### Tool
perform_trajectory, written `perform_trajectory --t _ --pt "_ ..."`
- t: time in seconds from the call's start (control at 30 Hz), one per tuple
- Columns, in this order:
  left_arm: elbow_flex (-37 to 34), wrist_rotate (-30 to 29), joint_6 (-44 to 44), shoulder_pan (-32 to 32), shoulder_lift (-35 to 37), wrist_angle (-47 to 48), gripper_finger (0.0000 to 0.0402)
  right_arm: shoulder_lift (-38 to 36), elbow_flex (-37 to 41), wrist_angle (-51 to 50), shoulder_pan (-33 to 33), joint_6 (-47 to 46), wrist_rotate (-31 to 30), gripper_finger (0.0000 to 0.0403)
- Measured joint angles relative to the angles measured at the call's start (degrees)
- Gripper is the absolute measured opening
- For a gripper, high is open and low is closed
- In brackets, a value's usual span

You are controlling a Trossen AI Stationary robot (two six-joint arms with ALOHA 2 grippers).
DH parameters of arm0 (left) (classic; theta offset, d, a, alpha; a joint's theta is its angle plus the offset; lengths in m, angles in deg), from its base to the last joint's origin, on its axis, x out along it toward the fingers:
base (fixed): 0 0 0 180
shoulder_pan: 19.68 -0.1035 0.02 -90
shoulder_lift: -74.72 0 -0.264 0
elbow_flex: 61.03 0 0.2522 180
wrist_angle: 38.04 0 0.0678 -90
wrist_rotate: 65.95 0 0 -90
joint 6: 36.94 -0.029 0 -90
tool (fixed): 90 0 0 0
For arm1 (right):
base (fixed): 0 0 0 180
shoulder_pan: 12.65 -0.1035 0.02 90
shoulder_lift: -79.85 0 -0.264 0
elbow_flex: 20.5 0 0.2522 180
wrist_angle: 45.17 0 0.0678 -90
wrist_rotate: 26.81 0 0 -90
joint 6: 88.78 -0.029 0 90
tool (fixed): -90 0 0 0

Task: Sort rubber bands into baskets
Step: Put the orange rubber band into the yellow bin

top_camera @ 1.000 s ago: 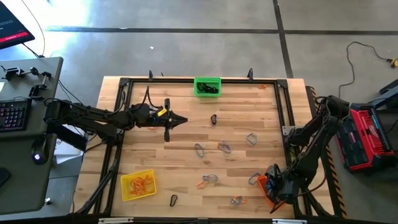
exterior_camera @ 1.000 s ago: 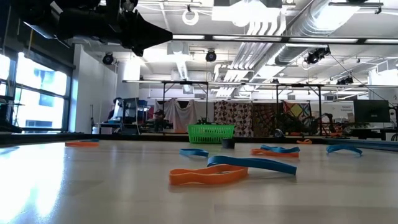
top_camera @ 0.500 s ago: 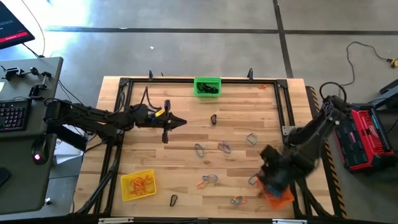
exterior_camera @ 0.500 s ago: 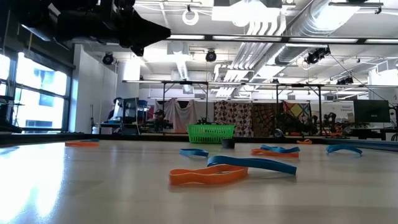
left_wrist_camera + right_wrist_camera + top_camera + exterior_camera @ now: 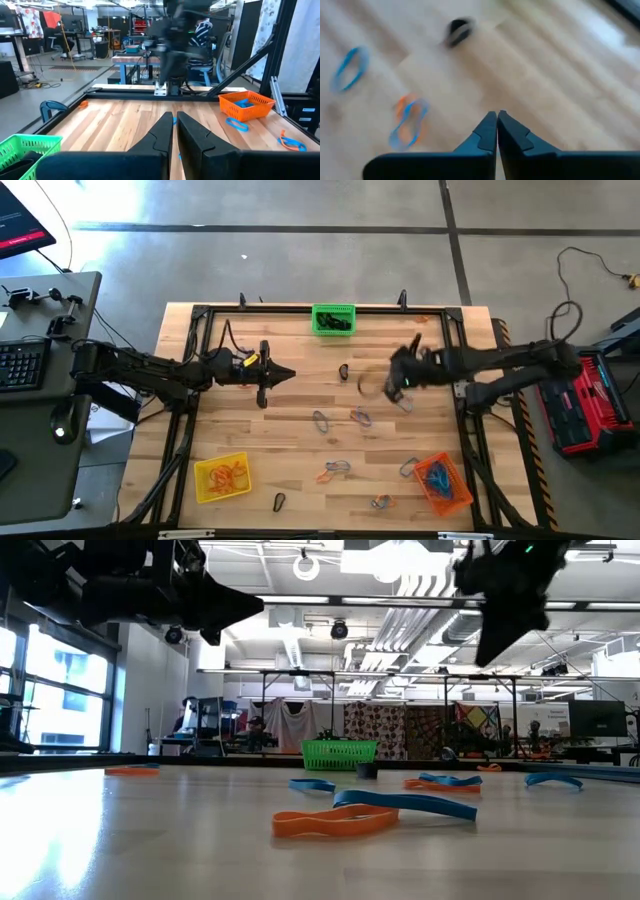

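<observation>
From above, a wooden bench (image 5: 300,420) carries a green basket (image 5: 333,319) at the far edge, a yellow basket (image 5: 222,477) at the near left corner and an orange basket (image 5: 442,484) at the near right. Loose rubber bands (image 5: 340,420) lie scattered mid-bench. The left gripper (image 5: 290,375) hangs over the left half; the right gripper (image 5: 375,385) hangs near the centre.

At bench level, an orange band (image 5: 335,824) touches a blue band (image 5: 405,803).

The left wrist view shows its jaws closed together, empty.

The right wrist view shows its jaws pressed together, empty, above a black band (image 5: 459,30).
</observation>
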Motion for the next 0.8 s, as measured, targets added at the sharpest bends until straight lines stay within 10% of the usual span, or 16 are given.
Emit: perform_trajectory --t 0.47,0.8 --pt "-0.04 -0.02 -0.13 -0.02 0.0 0.45 0.0014 -0.08 11.18 15.02 40.29 13.46 4.27 0.0014" --pt "-0.04 -0.02 -0.15 -0.02 0.0 0.47 0.0014 0.13 18.49 32.93 54.11 14.23 6.05 0.0136"
